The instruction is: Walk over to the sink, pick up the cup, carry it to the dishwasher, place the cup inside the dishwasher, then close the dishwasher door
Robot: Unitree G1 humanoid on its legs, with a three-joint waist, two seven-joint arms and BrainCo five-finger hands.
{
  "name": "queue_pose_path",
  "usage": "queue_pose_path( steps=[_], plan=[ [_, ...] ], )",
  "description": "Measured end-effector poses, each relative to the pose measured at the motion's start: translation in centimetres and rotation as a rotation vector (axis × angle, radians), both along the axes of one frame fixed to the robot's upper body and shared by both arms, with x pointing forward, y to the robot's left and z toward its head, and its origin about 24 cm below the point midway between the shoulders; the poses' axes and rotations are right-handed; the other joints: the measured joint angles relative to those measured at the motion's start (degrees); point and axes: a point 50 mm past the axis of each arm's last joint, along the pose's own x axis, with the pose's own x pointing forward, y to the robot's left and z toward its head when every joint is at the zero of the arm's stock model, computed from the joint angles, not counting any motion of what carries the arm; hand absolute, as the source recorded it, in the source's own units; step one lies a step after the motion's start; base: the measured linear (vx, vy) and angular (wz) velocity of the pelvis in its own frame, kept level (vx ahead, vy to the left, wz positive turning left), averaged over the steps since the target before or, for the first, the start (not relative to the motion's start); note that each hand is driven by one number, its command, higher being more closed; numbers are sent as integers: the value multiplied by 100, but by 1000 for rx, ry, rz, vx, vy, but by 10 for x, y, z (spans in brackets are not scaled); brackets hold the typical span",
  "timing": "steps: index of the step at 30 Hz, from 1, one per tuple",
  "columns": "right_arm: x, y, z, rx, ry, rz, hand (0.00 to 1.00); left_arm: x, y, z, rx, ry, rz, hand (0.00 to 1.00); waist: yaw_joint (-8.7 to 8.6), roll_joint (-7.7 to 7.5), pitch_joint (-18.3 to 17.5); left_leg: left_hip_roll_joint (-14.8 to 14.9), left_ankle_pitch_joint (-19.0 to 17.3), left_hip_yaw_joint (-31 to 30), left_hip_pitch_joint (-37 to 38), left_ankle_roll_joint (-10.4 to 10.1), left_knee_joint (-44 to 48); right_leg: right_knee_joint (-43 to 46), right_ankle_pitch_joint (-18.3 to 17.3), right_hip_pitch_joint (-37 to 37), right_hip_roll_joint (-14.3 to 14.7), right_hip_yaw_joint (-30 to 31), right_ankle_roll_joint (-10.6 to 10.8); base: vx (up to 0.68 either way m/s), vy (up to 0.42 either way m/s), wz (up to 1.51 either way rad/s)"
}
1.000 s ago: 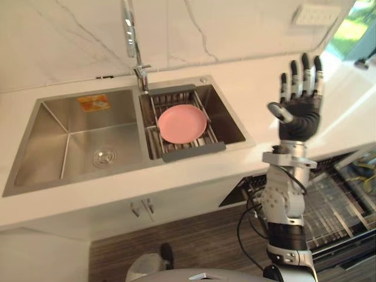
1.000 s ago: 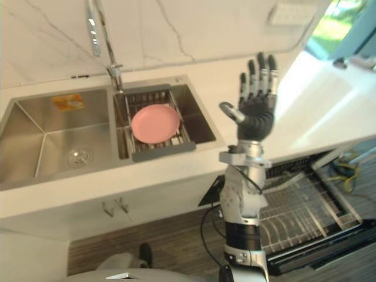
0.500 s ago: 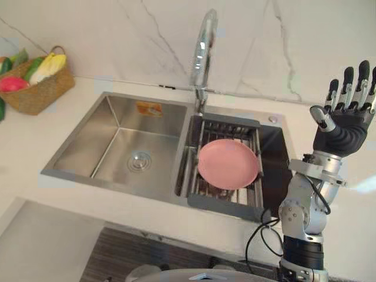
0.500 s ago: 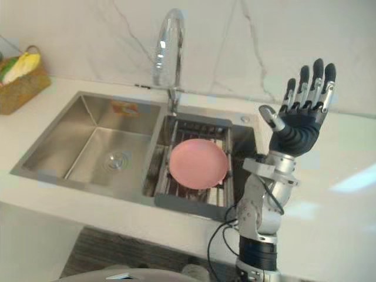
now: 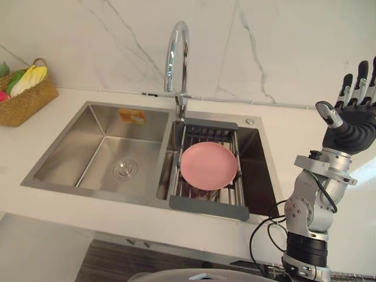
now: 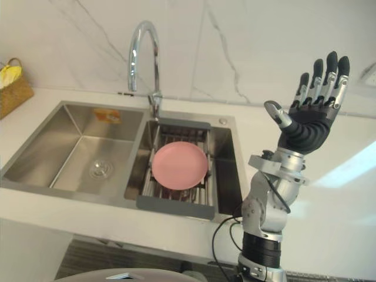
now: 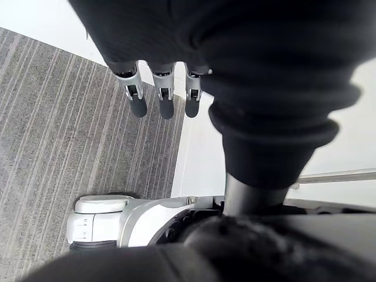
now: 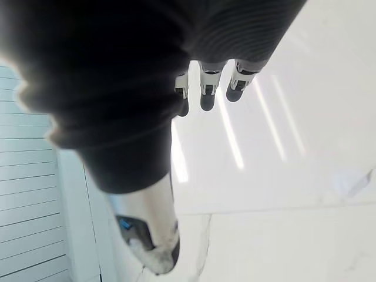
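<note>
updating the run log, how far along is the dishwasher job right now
Done: the walk, since the sink lies right in front of the robot. In hand: nothing; the right hand is raised open beside the sink, and the left hand hangs open over the floor. In the sink a pink plate lies on a drain rack. Left: picking up, carrying to the dishwasher, loading, closing the door.

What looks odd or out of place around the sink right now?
The grey dish rack in the right basin of the steel sink holds a round pink plate, not a cup. Otherwise nothing is spilled or askew.
</note>
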Motion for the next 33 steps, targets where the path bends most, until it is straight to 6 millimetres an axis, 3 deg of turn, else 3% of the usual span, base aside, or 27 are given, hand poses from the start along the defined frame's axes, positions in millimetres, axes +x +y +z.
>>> queue_pose_path(
  steps=[3, 4, 12, 17, 20, 23, 27, 31, 32, 33],
  plan=[
    [-5, -8, -4, 1, 25, -39, 0, -1, 0, 0, 2, -2, -1, 0, -16, -1, -2, -2, 13, 85, 12, 16, -12, -32, 30, -9, 1, 68, 10, -21, 7, -10],
    [-13, -28, -8, -9, 80, -120, 0, -6, -1, 2, 7, -9, -8, 0, -148, -22, -71, -40, 156, 275, 195, -9, -295, -117, 145, 6, -5, 227, 29, -10, 2, -4],
    [-14, -28, -11, -12, 94, -123, 0, -7, 1, 2, 11, -13, -5, 0, -119, -75, -142, -37, 177, 210, 40, -19, -257, -120, 146, -90, -26, 91, 30, -3, -4, 7],
    [-19, -32, -20, -89, 193, -181, 0, -7, 4, 3, 22, -21, 5, 0, -65, -141, -162, -19, 184, 233, -114, -10, -95, -123, 154, -161, -37, 52, 29, -36, -14, 3],
    [-29, -36, -15, -269, 273, -312, 0, -7, 5, 4, 30, -27, 2, 0, -60, -209, -167, 4, 122, 278, -270, -21, 112, -161, 185, -299, -31, 70, 61, -54, -17, -6],
    [-32, -33, 8, -630, 310, -454, 0, -7, 6, 5, 35, -29, -2, 0, -63, -243, -168, 68, -11, 496, -318, -78, 236, -164, 138, -372, -50, -85, 80, -84, -18, -34],
    [-34, -36, 27, -881, 331, -520, 0, -12, 7, 6, 37, -19, 10, 0, -176, -273, -180, 137, -102, 668, -344, -119, 242, -130, 168, -429, -66, -269, 76, -46, -17, -26],
    [-31, -35, 37, -1032, 365, -463, 0, -13, 7, 6, 34, -16, 17, 0, -204, -281, -185, 137, -131, 721, -317, -114, 221, -124, 222, -426, -68, -263, 89, 13, 0, -2],
    [-22, -23, 26, -1082, 420, -300, 0, -17, 7, 8, 34, -24, 20, 0, -291, -306, -199, 103, -28, 906, 0, -73, -83, -124, 243, -237, -123, -278, 80, 0, 0, 0],
    [-22, -23, 26, -1082, 420, -300, 0, -17, 7, 8, 34, -23, 20, 0, -293, -306, -199, 103, -29, 906, 0, -79, -84, -124, 243, -236, -123, -278, 80, -37, -10, 0]
  ],
)
